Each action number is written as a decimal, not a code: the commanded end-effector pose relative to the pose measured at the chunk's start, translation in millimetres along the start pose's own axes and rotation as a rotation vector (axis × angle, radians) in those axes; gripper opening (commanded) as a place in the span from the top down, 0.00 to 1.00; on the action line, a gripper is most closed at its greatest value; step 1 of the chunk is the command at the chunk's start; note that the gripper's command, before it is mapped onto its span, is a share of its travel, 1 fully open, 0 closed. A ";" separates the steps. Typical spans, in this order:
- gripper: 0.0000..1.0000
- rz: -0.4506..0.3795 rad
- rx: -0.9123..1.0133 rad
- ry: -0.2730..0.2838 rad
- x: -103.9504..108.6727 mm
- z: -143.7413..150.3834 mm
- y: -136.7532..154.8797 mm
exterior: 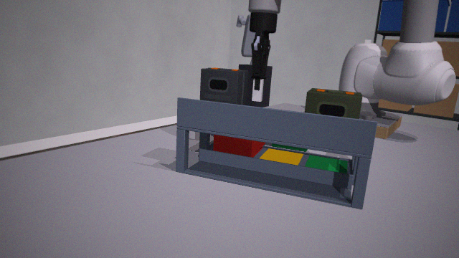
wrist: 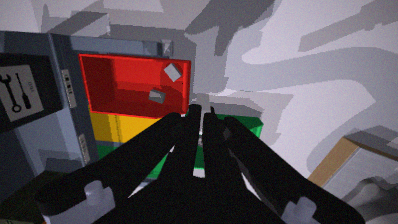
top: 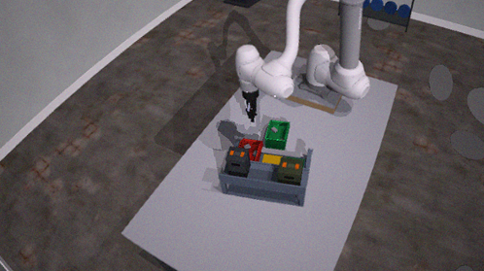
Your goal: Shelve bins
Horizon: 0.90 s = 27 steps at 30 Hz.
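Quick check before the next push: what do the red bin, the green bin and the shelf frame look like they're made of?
Red bin: probably rigid plastic, with thin flat walls in even, saturated colour and a dull finish.
Green bin: apparently the same plastic, with thin walls and a matte surface.
Shelf frame: flat grey panels and square posts, painted metal or board; the uniform matte grey leaves that open.

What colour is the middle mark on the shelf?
Yellow. The middle mark sits between the red bin and the green mark; clearest in the exterior view.

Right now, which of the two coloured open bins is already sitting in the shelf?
The red open-topped bin: it sits in the grey shelf on the left spot, two small parts inside. The green open bin stands on the table behind the shelf.
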<state>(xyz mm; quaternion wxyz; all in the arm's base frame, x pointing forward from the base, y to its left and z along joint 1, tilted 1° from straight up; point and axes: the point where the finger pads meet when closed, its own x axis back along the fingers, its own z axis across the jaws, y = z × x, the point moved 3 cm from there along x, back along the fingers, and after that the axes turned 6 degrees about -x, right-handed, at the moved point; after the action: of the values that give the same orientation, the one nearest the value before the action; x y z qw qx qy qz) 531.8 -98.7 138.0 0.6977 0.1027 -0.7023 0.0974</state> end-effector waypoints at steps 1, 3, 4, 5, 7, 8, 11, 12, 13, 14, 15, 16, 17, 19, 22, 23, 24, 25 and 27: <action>0.90 0.000 0.000 0.000 -2.5 0.0 0.0; 0.90 -0.001 0.000 0.000 -5.2 0.0 0.0; 0.90 -0.001 0.000 0.000 -6.9 0.0 0.0; 0.90 -0.001 0.000 0.000 -8.8 0.0 -0.1; 0.90 -0.001 0.000 0.000 -13.1 0.1 -0.1; 0.90 -0.001 0.000 0.000 -15.5 0.1 -0.1; 0.90 -0.001 0.000 0.000 -23.6 0.1 -0.2; 0.90 -0.001 0.000 0.000 -26.5 0.1 -0.2; 0.90 -0.001 0.000 0.000 -26.5 0.1 -0.2; 0.90 -0.001 0.000 0.000 -26.5 0.1 -0.2; 0.90 -0.001 0.000 0.000 -29.6 0.2 -0.2; 0.90 -0.001 0.000 0.000 -32.8 0.2 -0.2; 0.90 -0.001 0.000 0.000 -36.0 0.2 -0.3; 0.90 -0.001 0.000 0.000 -42.6 0.2 -0.3; 0.90 -0.001 0.000 0.000 -52.7 0.3 -0.4; 0.90 -0.001 0.000 0.000 -56.1 0.3 -0.4; 0.90 -0.001 0.000 0.000 -59.4 0.3 -0.4; 0.90 -0.001 0.000 0.000 -62.7 0.3 -0.4; 0.90 -0.001 0.000 0.000 -69.1 0.4 -0.5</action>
<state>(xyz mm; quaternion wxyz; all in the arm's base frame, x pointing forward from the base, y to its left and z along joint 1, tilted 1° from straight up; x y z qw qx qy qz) 531.8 -98.7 76.6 0.6978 0.1030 -0.7021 0.0973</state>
